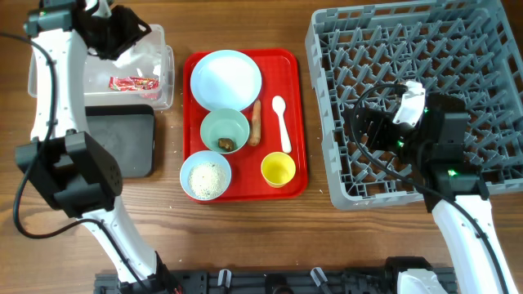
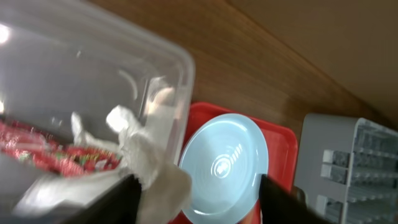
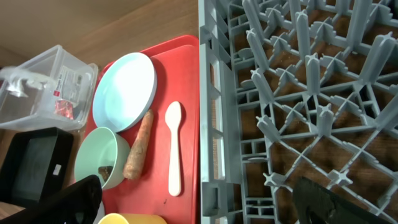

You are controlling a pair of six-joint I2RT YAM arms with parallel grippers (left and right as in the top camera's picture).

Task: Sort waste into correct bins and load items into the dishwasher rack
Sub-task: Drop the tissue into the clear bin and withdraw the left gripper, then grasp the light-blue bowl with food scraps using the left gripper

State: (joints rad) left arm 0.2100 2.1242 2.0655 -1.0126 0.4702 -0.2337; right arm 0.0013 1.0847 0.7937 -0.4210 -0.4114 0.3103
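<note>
Red-and-white wrapper [image 2: 37, 146] lies in the clear tub [image 2: 180, 68] beneath the empty, half-open left gripper [image 2: 196, 199].

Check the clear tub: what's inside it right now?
The clear tub holds a red-and-white wrapper and something white and crumpled, possibly a tissue. The left hand hangs over the tub's far corner in the overhead view, so that part is hidden.

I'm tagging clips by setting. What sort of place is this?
Likely a lab bench staged as a canteen dish-return station: a loaded red serving tray on a wooden table, a grey dishwasher rack beside it, and a clear tub and black tray, apparently for waste.
</note>
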